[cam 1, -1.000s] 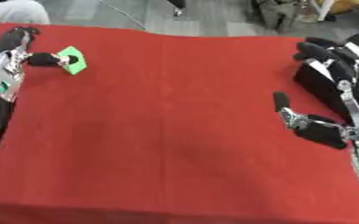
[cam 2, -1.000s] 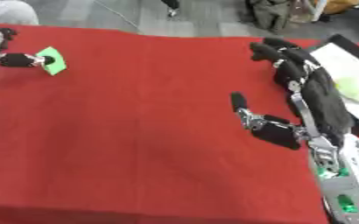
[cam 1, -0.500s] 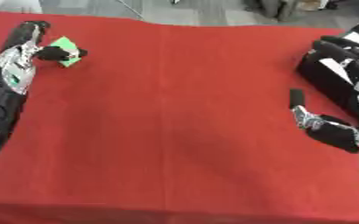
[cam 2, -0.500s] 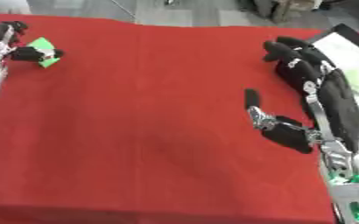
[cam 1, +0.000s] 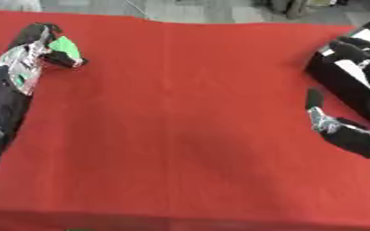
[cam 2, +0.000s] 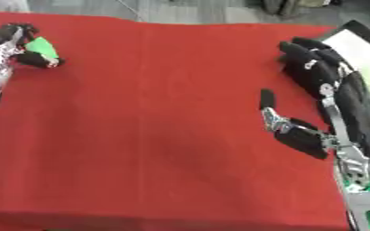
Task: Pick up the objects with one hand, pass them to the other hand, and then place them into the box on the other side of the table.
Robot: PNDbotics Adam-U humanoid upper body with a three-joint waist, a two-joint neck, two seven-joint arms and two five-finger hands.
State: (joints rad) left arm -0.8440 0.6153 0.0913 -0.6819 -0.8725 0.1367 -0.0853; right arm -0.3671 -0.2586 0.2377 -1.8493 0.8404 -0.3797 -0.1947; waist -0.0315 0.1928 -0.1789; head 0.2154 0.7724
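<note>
Left hand grips the green object, ready for the hand-over

At the far left of the red tabletop [cam 1: 188, 135], the left hand [cam 1: 32, 49] curls round a green object [cam 1: 64, 45]; best lift clear, carry it toward centre, where the right hand [cam 2: 311, 76] waits with fingers spread beside the box [cam 2: 362, 49].

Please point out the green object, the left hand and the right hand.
green object [cam 1: 63, 45], left eye view, its flat top face.
left hand [cam 1: 32, 43], left eye view, its back.
right hand [cam 2: 330, 88], right eye view, its back.
</note>
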